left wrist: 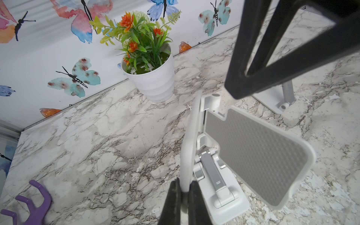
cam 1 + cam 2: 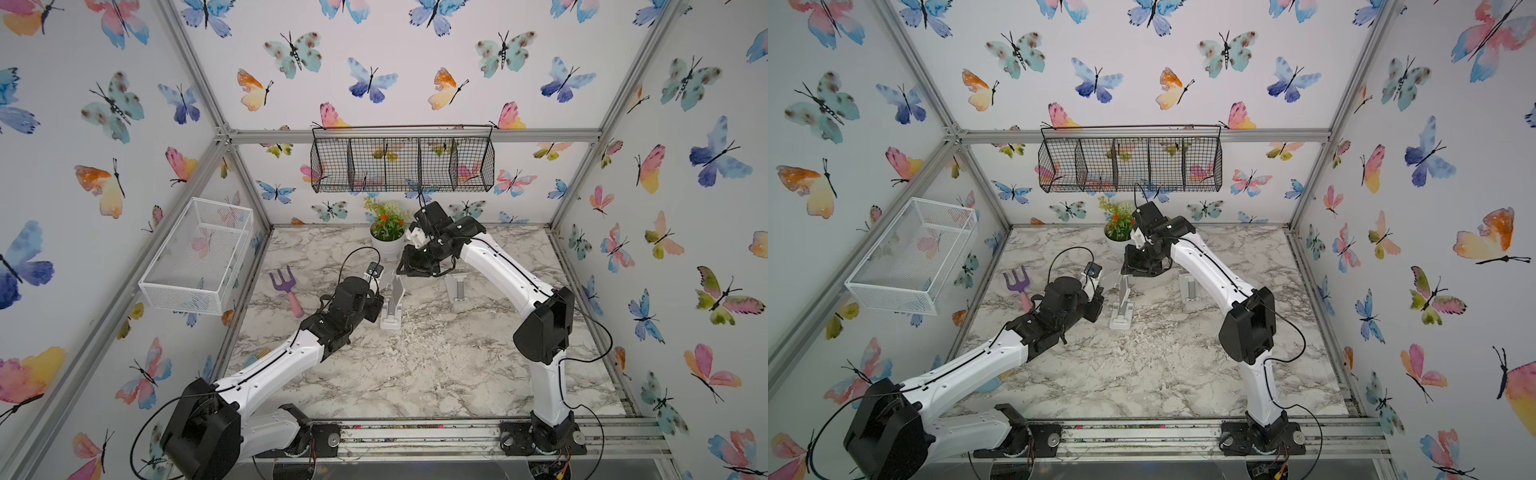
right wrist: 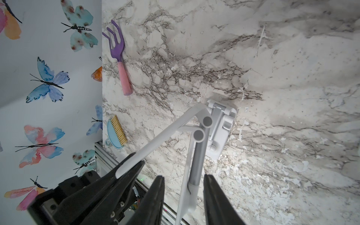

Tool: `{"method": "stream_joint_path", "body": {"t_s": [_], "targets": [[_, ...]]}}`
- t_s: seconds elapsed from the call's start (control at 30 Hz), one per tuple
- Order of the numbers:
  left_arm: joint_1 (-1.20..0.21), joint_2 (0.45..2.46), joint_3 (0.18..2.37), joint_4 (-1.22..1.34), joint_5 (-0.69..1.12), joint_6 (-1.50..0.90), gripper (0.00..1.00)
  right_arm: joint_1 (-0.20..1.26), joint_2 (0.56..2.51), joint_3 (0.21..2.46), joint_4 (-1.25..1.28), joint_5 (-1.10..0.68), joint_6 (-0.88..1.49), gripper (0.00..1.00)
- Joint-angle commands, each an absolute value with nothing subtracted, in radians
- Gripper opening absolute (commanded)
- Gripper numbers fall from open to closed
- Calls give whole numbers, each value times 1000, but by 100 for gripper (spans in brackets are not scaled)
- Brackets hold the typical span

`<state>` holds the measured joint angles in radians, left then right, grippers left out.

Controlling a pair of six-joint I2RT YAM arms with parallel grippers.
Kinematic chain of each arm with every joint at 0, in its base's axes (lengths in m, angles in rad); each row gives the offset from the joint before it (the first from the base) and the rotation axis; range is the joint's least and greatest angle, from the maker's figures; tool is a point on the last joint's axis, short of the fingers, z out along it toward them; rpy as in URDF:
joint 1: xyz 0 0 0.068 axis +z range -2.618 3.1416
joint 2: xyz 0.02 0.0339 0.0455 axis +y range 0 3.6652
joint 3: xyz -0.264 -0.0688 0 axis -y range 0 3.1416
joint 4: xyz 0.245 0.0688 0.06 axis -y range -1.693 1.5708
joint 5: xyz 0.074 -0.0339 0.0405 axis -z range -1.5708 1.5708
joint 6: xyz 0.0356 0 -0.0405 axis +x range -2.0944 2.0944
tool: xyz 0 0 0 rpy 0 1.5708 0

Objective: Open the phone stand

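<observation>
The white phone stand (image 2: 391, 319) sits mid-table, partly unfolded, with its base flat on the marble. In the left wrist view the phone stand (image 1: 224, 196) shows a grey-padded plate and a thin white plate raised on edge. My left gripper (image 1: 185, 190) is shut on that thin plate's edge, and it reaches in from the stand's left in both top views (image 2: 380, 296) (image 2: 1100, 298). My right gripper (image 3: 184, 187) comes down from behind (image 2: 402, 272). It is open, with its fingers (image 3: 156, 194) straddling the upper plate and grey pole of the phone stand (image 3: 195, 167) with gaps on both sides.
A second white stand (image 2: 457, 287) is to the right. A white flower pot (image 2: 388, 243) stands at the back and a purple rake with a pink handle (image 2: 286, 291) lies at the left. A blue brush (image 3: 116, 132) lies near the front left edge. Wire baskets hang on the left wall (image 2: 199, 257) and back wall (image 2: 403, 162).
</observation>
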<state>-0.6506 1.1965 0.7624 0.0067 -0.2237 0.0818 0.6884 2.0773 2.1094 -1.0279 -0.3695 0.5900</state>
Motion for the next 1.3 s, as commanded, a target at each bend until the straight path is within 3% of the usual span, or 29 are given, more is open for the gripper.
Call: {"method": "stream_joint_path", "body": {"t_s": [0.0, 0.3, 0.5, 0.8, 1.27], "targets": [[-662, 1173, 782, 44, -230, 71, 0, 711, 2066, 2054, -1021, -389, 581, 37], [-672, 1166, 790, 38, -226, 74, 0, 718, 2099, 2099, -1030, -384, 566, 23], [-676, 1163, 802, 38, -231, 84, 0, 718, 2105, 2093, -1032, -397, 556, 1], [-652, 1212, 815, 90, -313, 161, 0, 718, 2028, 2003, -1035, -405, 493, 0], [-396, 1305, 829, 204, -200, 162, 0, 753, 1930, 1965, -1110, -451, 366, 0]]}}
